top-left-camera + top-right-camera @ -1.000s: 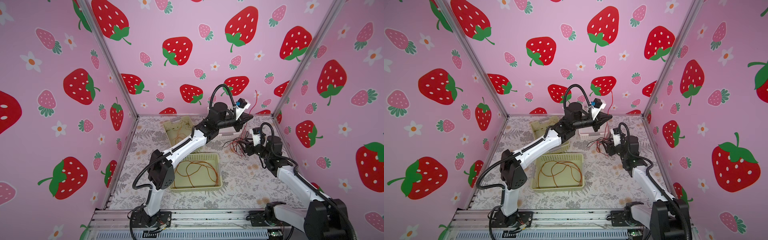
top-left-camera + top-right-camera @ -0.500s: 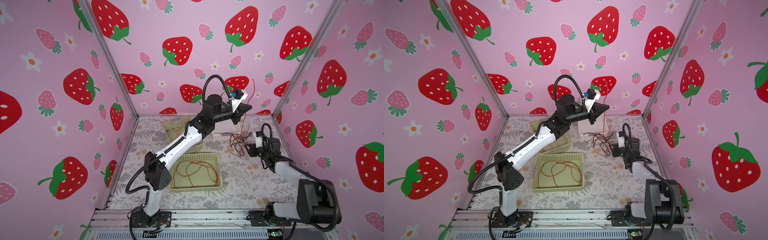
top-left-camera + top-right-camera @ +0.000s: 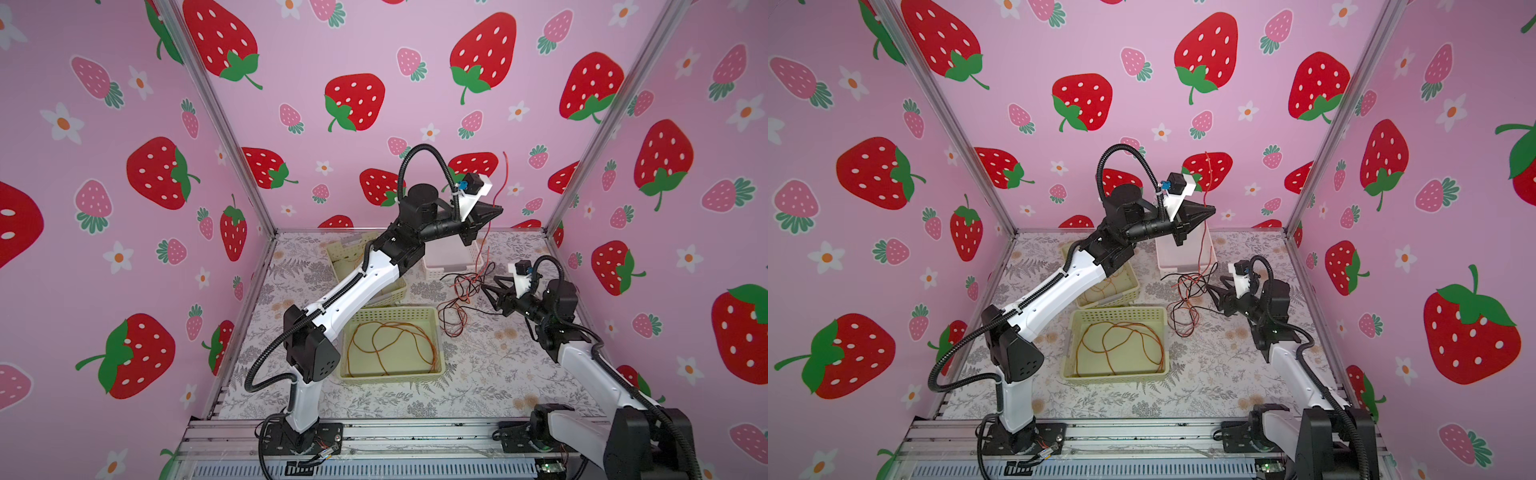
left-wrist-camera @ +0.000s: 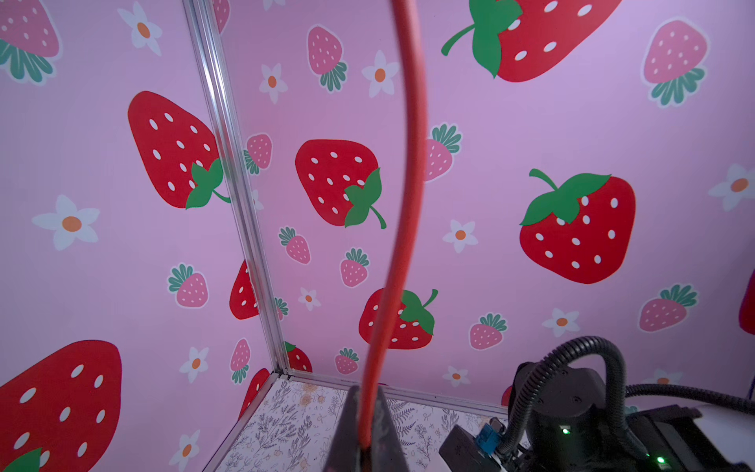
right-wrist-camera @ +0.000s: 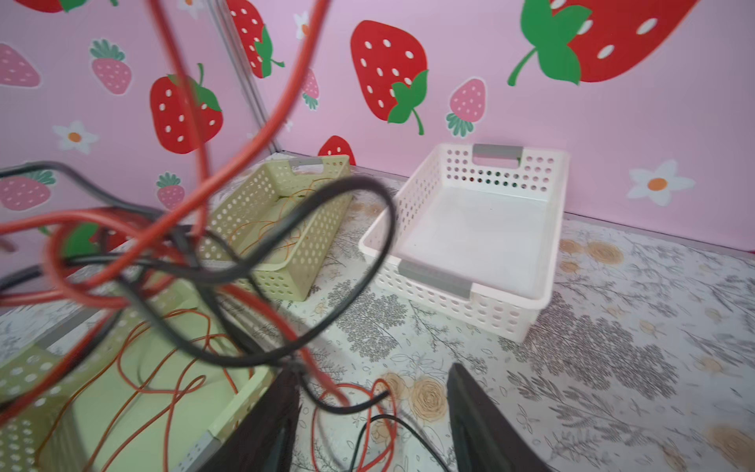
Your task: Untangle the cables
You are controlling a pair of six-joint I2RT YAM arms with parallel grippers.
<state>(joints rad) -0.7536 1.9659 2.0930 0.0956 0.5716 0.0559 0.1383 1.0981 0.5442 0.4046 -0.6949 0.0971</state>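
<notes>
Orange cables (image 3: 390, 345) are laid in green baskets (image 3: 432, 376); a red cable (image 4: 408, 204) is pinched aloft in the left claw (image 3: 496, 212); the red-black tangle (image 3: 459, 291) is left undone beside the released right claw (image 3: 489, 293).

Floral table (image 3: 478, 374) is carrying three baskets and loose wiring. Near basket (image 3: 390, 376), yellow-green, is sitting about centre, slightly toward 6 o'clock. Far basket (image 3: 392, 293), same colour, is sitting at 11 o'clock, just beyond it. White basket (image 3: 449, 255) is sitting at 12 to 1 o'clock against the back wall. Red and black cables (image 3: 455, 320) are hanging tangled at 2 o'clock, beside the near basket.
</notes>
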